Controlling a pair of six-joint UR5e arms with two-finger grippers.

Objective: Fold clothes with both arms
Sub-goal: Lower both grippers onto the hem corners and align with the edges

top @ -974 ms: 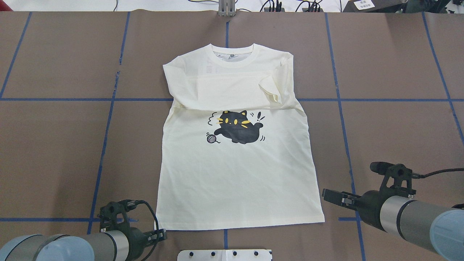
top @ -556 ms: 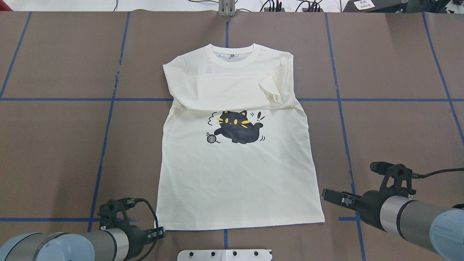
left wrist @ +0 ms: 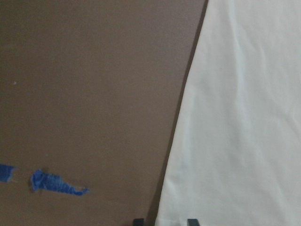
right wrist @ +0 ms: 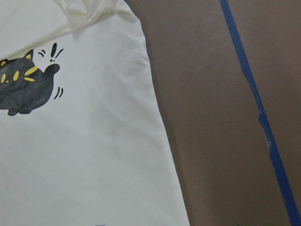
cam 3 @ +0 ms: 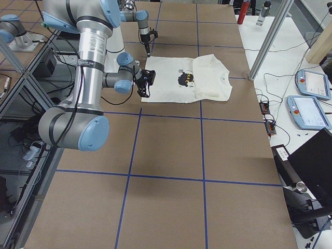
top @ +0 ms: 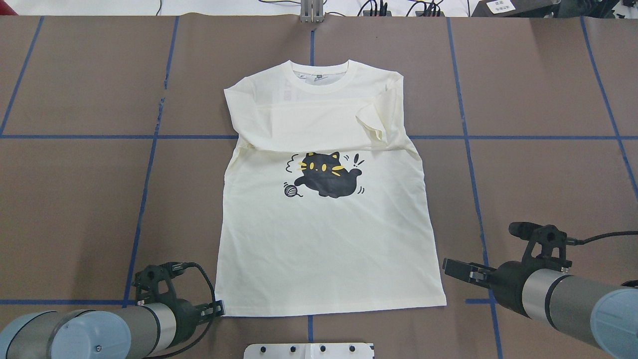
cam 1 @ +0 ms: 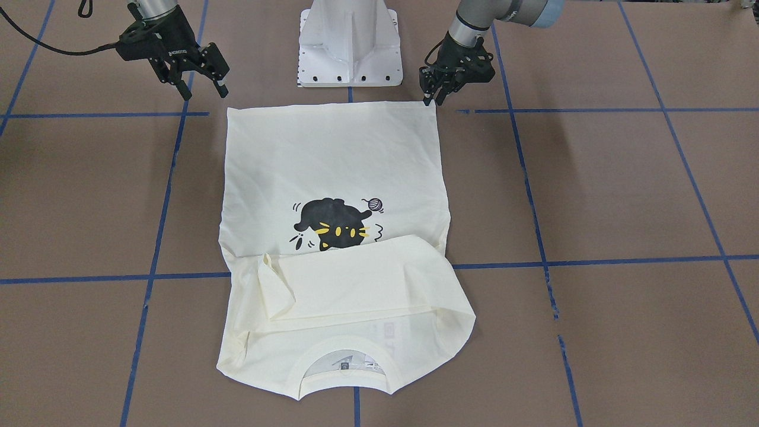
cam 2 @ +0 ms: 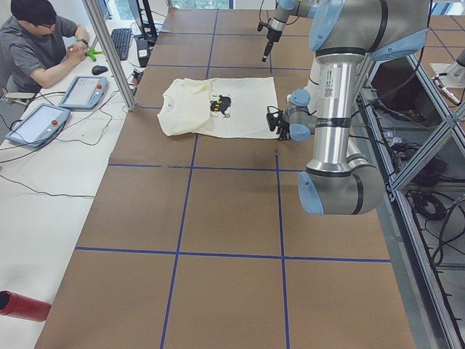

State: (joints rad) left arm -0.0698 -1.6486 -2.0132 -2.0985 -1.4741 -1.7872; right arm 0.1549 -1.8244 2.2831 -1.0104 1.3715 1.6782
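T-shirt [top: 329, 239]: cream, lying flat and face up in the middle of the bench [top: 75, 199].
Collar [top: 319, 75]: at the top of the overhead frame.
Hem [top: 329, 310]: a straight line low in the overhead frame.
Sleeves [top: 309, 124]: folded inward across the chest, their lower edge just above the cat print [top: 326, 175].
Side edges: they run a little outward from chest to hem, with small wrinkles near the folded part.
Left gripper [top: 220, 309]: low at the hem's lower left corner. In the wrist view its two fingertips [left wrist: 190, 221] stand on both sides of the shirt's side edge. The jaws are narrowly apart and not closed on the cloth.
Right gripper [cam 1: 206, 92]: beside the other hem corner, apart from the cloth. The jaws are wide and hold nothing.
White base [top: 309, 350]: at the bottom centre, near the hem but not touching.
Room around: brown surface crossed by blue tape lines [top: 142, 199] reaches from both side edges out to the frame borders.
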